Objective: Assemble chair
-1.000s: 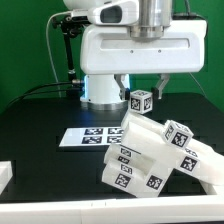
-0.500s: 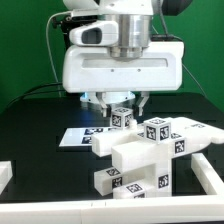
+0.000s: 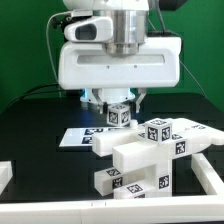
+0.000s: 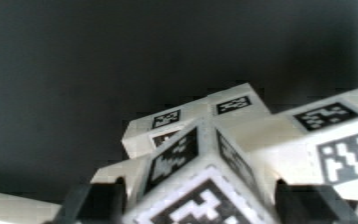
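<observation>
The tool (image 3: 119,100) hangs over the middle of the black desk (image 3: 40,110), its fingers (image 3: 101,99) clamped on a small tagged block (image 3: 121,116) that shows between and just below them. In the wrist view the same block (image 4: 197,185) fills the foreground between the two fingers (image 4: 103,203), each pressed to a side of it.

Directly under the block, at 6 o'clock from it in the exterior view, sits the chair (image 3: 150,155): chunky white pieces stacked and joined, tagged on several faces. One tagged cube (image 3: 158,131) on the chair's upper edge stands at about 4 o'clock from the held block, just beside it. Whether the block touches the chair cannot be told. In the wrist view the chair's tagged ends (image 4: 336,130) crowd close around the block.

The marker board (image 3: 78,136) lies flat on the desk at 8 o'clock from the block, its near end hidden behind the chair. A white wall (image 3: 60,212) edges the desk at 6 o'clock, and a white block (image 3: 5,174) sits at 9 o'clock by the frame edge. The arm's broad white body (image 3: 120,65) hides part of the green backdrop behind the tool.
</observation>
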`<state>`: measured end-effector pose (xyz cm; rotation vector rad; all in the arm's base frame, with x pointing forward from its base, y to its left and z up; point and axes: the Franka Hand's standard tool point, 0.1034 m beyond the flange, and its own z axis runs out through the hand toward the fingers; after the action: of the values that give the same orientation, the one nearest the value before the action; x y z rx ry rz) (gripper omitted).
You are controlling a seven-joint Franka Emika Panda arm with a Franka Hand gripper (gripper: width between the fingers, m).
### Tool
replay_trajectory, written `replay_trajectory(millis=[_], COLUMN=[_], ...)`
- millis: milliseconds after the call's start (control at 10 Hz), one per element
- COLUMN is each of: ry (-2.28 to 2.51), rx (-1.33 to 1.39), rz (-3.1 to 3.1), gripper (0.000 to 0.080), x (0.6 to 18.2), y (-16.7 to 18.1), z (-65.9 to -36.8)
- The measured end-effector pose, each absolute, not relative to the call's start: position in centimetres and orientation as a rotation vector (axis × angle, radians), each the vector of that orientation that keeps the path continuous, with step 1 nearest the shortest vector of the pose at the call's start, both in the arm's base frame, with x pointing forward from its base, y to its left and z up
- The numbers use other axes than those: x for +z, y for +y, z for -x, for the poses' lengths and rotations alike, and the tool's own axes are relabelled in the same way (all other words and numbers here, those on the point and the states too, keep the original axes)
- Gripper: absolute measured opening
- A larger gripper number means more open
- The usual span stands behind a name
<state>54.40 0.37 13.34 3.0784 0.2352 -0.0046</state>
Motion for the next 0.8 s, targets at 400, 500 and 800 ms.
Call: replay_trajectory(millis=[400, 500, 800], ry=[0.236, 0.247, 0.257], rx=[0.026, 0.042, 0.067], rz=[-3.096, -3.09, -3.078], gripper=[0.0396, 0.0396, 0.0396], x=[15.4, 15.0, 13.6], y=[2.1, 2.3, 2.8], z=[-54.9, -55.1, -55.4])
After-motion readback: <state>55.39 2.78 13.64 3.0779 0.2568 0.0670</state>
